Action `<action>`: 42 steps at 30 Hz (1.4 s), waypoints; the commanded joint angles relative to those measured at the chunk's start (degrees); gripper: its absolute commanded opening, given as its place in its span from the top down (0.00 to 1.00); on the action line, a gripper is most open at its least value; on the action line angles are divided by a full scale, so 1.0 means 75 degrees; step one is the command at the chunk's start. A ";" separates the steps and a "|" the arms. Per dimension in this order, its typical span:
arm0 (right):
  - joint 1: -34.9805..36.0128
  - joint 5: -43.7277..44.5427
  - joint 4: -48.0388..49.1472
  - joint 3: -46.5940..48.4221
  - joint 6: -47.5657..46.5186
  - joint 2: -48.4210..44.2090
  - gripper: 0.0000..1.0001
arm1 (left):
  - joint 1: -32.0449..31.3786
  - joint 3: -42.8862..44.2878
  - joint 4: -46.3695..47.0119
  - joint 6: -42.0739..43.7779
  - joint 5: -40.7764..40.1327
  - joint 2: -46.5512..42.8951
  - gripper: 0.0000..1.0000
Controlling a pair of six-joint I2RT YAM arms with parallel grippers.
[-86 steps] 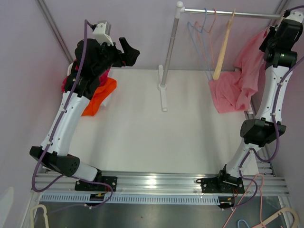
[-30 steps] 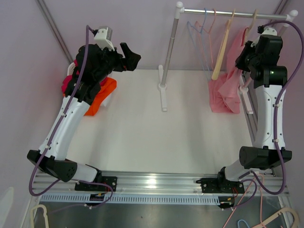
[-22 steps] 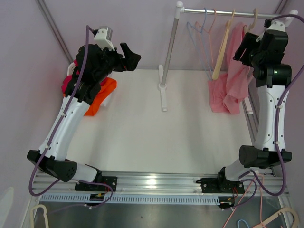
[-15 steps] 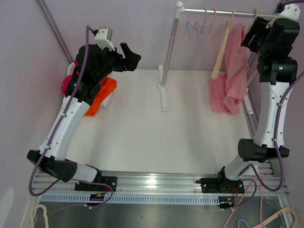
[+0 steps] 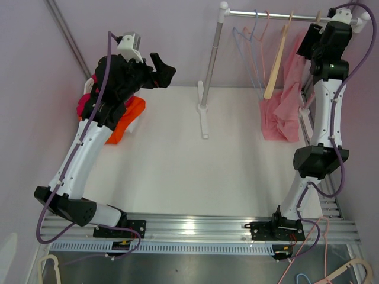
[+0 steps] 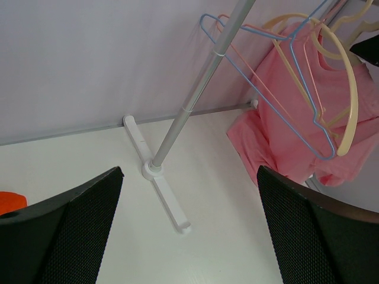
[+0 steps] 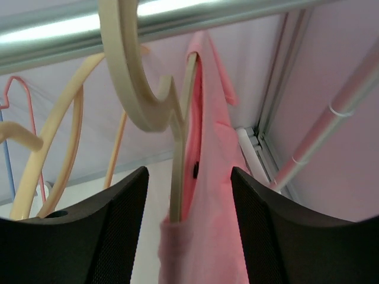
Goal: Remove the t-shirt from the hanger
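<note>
Only the right arm has moved lately: it's moved level to the left, in toward the shirt and hanger, and the shirt, which was pulled out sideways, now hangs straight.

- **Left side:** the left gripper point(image 5: 163, 65) hangs high over the table point(image 5: 195, 171), jaws wide apart and empty, with an orange-and-red clothes pile point(image 5: 124, 121) below the arm.
- **Middle:** the rack pole point(image 5: 211, 56) stands mid-table, then there are a few bare hangers point(image 5: 246, 44).
- **Right side:** the pink t-shirt point(image 5: 281, 109) is on the cream hanger point(image 7: 176, 177) at the rail's right end, and its hem looks bunched on the table.

The right gripper point(image 7: 188, 195) sits just under the rail, jaws apart. It's straddling hanger and shirt, not pinching either as far as I can tell.

So nothing's really done yet, the shirt's fully on. It's a tight spot too, with the rail above and the frame post point(image 7: 320, 127) close on the right. Loads of open table to the left though.
</note>
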 commanded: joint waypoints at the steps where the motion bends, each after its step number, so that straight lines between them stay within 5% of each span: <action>1: -0.0004 -0.0231 0.1487 0.0022 -0.0206 0.0018 0.38 | -0.0078 0.0076 0.0554 -0.0046 -0.0096 0.0061 0.00; 10: 0.0031 0.0352 0.3070 -0.0634 -0.0499 0.0417 0.42 | -0.0078 0.0323 0.0882 -0.0105 0.0009 0.0624 0.00; 14: 0.0008 0.0484 0.3352 -0.0624 -0.0511 0.0675 0.67 | -0.0078 0.0241 0.1012 -0.0093 0.0033 0.0705 0.01; 20: 0.0031 0.0449 0.3223 -0.0366 -0.0429 0.0922 0.74 | -0.0078 0.0241 0.1035 -0.0011 -0.0038 0.0776 0.01; 21: 0.0031 0.0472 0.3246 -0.0354 -0.0406 0.0910 0.91 | -0.0078 0.0252 0.1035 0.0001 -0.0049 0.0776 0.00; 23: 0.0043 0.0484 0.3282 -0.0319 -0.0359 0.0887 1.00 | -0.0078 0.0264 0.1035 0.0001 -0.0049 0.0741 0.01; 33: 0.0043 -0.0768 0.3352 -0.0165 0.0110 -0.0178 1.00 | -0.0078 0.0100 0.1210 -0.0093 0.0138 0.0483 0.01; 39: 0.0031 -0.0817 0.3505 -0.1407 0.0239 -0.1677 1.00 | -0.0160 -0.0158 0.1504 0.0012 0.0313 0.0062 0.01; 42: 0.0031 -0.0256 0.2433 -0.1397 0.0613 -0.2007 1.00 | -0.0254 -0.0216 0.1527 0.0164 0.0688 -0.0091 0.01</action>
